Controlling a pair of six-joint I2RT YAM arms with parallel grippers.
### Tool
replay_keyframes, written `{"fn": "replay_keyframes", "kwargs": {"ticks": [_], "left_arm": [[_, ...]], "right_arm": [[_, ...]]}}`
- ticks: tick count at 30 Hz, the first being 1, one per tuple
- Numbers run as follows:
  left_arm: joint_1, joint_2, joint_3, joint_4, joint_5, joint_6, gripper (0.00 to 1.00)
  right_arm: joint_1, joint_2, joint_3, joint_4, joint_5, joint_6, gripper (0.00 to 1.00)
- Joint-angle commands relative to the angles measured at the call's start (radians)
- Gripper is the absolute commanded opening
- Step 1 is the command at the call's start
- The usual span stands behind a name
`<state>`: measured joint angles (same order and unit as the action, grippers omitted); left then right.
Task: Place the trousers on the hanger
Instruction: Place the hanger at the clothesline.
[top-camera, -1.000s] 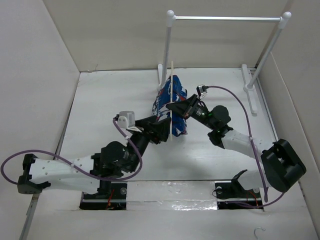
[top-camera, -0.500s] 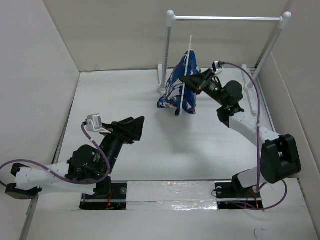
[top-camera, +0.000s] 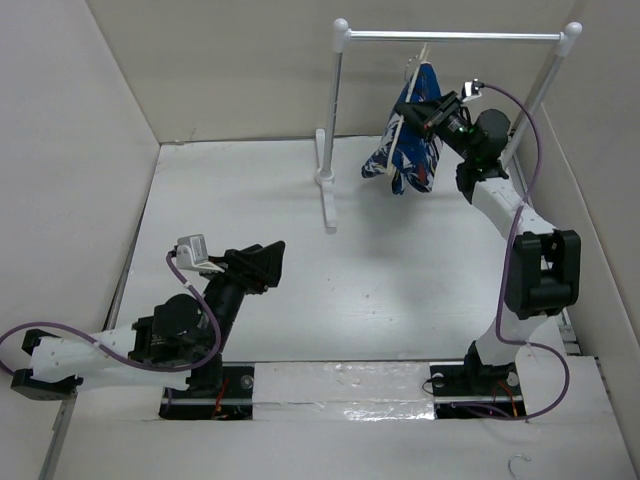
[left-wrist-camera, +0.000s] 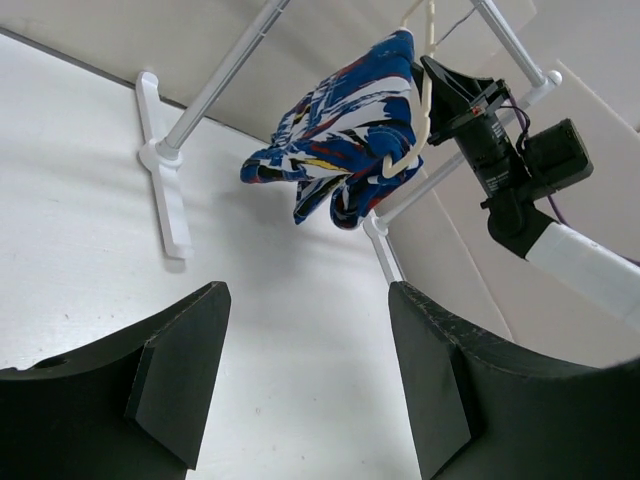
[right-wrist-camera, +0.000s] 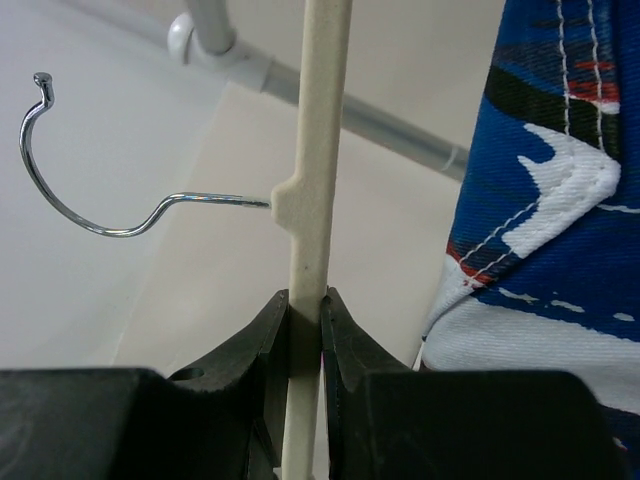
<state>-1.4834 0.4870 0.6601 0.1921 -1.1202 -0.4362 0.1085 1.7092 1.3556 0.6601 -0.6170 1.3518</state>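
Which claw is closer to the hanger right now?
Right. The right claw is clamped on the hanger; the left claw sits open high over the table, far from it.

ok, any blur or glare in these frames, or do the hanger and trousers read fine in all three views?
Top external: flat, even light, some glare on the shiny front strip, only a faint shadow under the trousers. Left wrist: trousers crisp, its own fingers near and plain dark. Right wrist: hanger and hook sharp, rail behind them soft.
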Motion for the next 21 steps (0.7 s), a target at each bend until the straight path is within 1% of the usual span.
{"fn": "replay_keyframes", "kwargs": {"ticks": [1,3,7,11,16,19,21], "left_arm": [[0.006,0.001,0.004,-0.02,-0.027,-0.024,0.61],[0.006,-0.004,-0.001,-0.019,-0.03,-0.021,0.61],[0.006,-0.001,-0.008,-0.006,-0.041,-0.009,0.62],[0.006,0.018,-0.019,-0.03,-0.056,-0.036,0.62],[0.006,0.045,-0.034,0.007,-0.058,-0.036,0.62],[0.006,0.071,-0.024,0.012,-0.053,-0.024,0.62],[0.006,0.085,-0.014,0.009,-0.03,-0.027,0.62]], "right_arm": [[-0.036,-0.028,0.128,0.115,-0.024,-0.005,0.0],[-0.049,-0.013,0.158,0.107,-0.024,0.0,0.0],[-0.073,0.044,0.218,0.159,-0.043,0.064,0.0],[-0.093,0.063,0.243,0.177,-0.058,0.076,0.0],[-0.118,0.078,0.252,0.173,-0.067,0.082,0.0],[-0.144,0.118,0.293,0.167,-0.075,0.096,0.0],[-0.153,0.144,0.35,0.153,-0.09,0.099,0.0]]}}
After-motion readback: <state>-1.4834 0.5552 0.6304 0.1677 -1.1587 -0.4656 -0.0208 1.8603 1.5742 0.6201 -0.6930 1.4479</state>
